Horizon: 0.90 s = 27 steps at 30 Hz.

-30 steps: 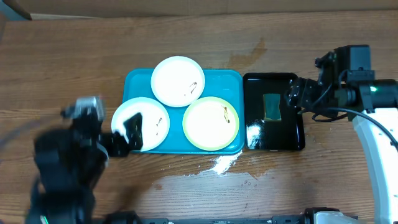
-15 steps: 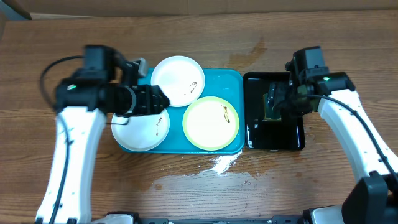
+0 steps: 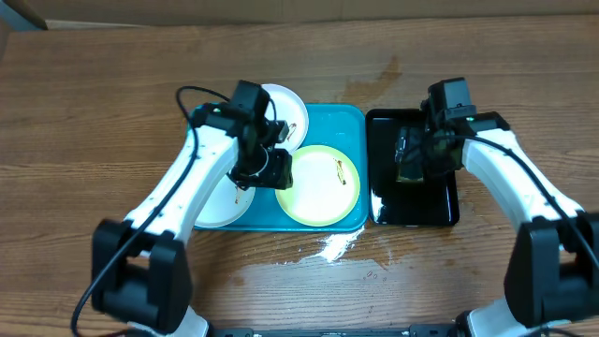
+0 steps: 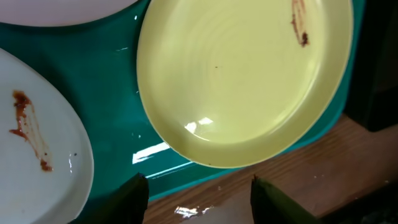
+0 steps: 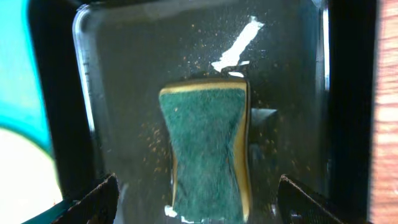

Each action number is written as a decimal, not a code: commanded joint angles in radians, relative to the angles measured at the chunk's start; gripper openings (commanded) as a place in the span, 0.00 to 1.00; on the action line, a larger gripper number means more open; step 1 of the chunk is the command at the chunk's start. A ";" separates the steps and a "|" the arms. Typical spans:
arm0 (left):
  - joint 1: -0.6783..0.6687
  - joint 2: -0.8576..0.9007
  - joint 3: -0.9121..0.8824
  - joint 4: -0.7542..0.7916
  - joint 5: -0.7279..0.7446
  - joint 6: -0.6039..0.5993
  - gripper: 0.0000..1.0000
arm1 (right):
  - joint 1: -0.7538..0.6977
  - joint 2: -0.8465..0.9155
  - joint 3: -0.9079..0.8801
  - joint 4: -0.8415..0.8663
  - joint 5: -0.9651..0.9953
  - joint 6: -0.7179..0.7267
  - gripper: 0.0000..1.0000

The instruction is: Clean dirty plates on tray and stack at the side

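The turquoise tray (image 3: 348, 124) holds three plates. A white plate (image 3: 288, 108) lies at the back, a white plate (image 3: 217, 201) at the front left, and a lime-green-rimmed plate (image 3: 323, 187) at the front right. All have brown smears. My left gripper (image 3: 267, 170) is open and empty, low over the tray between the plates. In the left wrist view its fingers (image 4: 202, 202) frame the tray's front edge, with the green-rimmed plate (image 4: 242, 74) just ahead. My right gripper (image 3: 416, 154) is open above a green sponge (image 5: 208, 146), its fingers (image 5: 202, 205) on either side of it.
The sponge lies in a wet, glossy black tray (image 3: 416, 208) right of the turquoise tray. A water spill (image 3: 337, 246) glistens on the wooden table in front of the turquoise tray. A cardboard edge runs along the table's back.
My left arm swung from the tray's left side to over its middle, by the green-rimmed plate. My right arm moved left and down over the black tray, above the sponge.
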 commanded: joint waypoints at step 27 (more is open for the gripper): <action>-0.021 0.135 -0.053 0.163 -0.126 -0.101 0.54 | 0.003 0.106 -0.024 0.206 0.027 -0.003 0.73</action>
